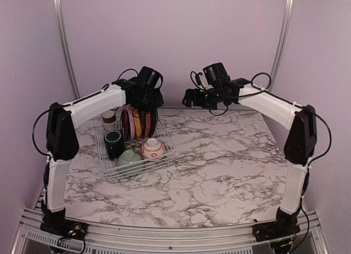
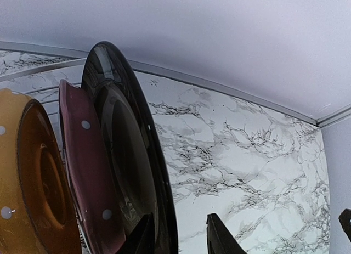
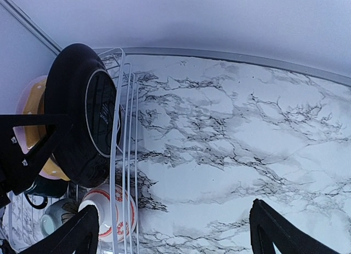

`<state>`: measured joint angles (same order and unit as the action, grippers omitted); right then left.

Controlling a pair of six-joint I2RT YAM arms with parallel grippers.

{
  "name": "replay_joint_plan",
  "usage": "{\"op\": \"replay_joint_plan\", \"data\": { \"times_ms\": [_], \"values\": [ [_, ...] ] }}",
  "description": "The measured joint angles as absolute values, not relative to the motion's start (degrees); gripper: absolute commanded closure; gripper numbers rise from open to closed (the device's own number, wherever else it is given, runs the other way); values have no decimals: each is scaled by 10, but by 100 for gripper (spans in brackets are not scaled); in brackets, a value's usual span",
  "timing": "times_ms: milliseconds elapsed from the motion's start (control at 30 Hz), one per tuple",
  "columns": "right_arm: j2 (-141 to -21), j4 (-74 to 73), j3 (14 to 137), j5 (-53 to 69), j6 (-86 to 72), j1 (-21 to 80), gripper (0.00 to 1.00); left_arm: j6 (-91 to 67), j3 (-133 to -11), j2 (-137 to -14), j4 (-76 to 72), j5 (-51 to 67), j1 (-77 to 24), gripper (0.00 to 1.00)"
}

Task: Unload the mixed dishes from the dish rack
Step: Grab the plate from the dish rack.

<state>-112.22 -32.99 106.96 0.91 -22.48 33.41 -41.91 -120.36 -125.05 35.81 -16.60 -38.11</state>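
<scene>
My left pincer [image 2: 180, 224] is over the back of the rack [image 1: 141, 167]. Its fingers straddle the top rim of the black plate [image 2: 118, 155], one on the plate's face and the other on the open side. There is a gap between that outer finger and the rim, so it is half-closed and not yet grasping anything. The black plate stands on edge in the dividers at the right-hand end of the row. The dotted red plate [image 2: 82, 171] is just beside it and the yellow plate [image 2: 33, 182] comes after that. I cannot tell whether black and red touch lower down. I judge the black plate to be stiff, glazed and fairly heavy for a two-finger hold. Its shine tells me it is slick, and it would chip or break if it slipped or knocked its neighbour. The top rim is the only part I can reach, so I want the pads seated deep past the lip with one on each face, squeezing firmly and squarely. Held there it will want to swing, so it calls for a straight lift along the dividers, away from the red plate. My right pincer [image 3: 174, 210] hangs released and wide, with nothing between its fingers, above the surface [image 1: 230, 166] just right of the rack. The bowls [image 1: 153, 148] and mug [image 1: 114, 143] sit in the rack's near part.
</scene>
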Motion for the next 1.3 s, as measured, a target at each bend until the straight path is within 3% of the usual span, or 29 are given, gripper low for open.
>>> {"op": "replay_joint_plan", "data": {
  "times_ms": [233,700,1300],
  "values": [
    [-1122,-330,1069,9,-225,334,8,-424,-1204,-1251,364,-170,-381,77],
    [-1121,-330,1061,9,-225,332,8,-420,-1212,-1251,378,-187,-378,100],
    [-1120,-324,1058,10,-225,332,6,-407,-1182,-1213,392,-169,-368,100]
  ]
}}
